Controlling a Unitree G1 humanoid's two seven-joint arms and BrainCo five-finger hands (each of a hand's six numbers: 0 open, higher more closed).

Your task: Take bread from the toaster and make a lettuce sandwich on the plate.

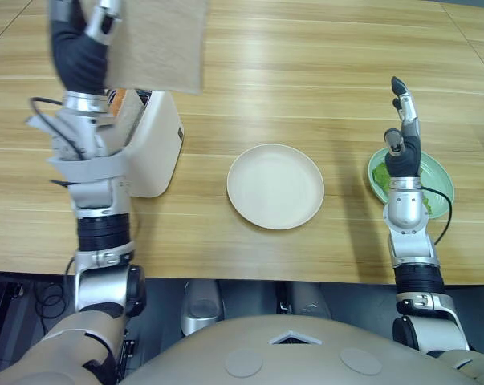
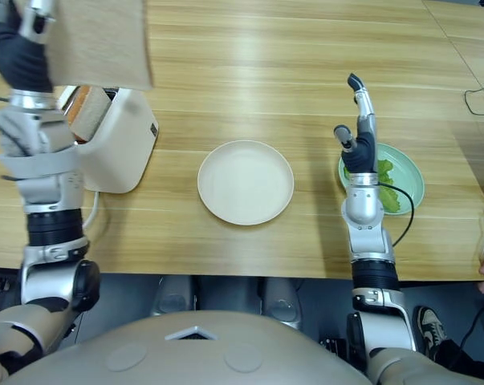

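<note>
Table (image 1: 306,88): plate (image 1: 275,186) is set near front edge; bread (image 1: 157,40) is gripped by left hand (image 1: 79,52) above toaster (image 1: 157,144); right hand (image 1: 405,136) is spread over lettuce (image 2: 388,195).

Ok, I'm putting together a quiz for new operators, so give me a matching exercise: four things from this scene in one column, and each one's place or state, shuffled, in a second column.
Things
1. bread slice
2. cream plate
3. lettuce
4. toaster

Places or states
A. on the green dish, by the right hand
B. at the left, with a second slice in its slot
C. held up in the left hand, above the toaster
D. bare, between the toaster and the green dish

Pairs: 1-C, 2-D, 3-A, 4-B.
</note>
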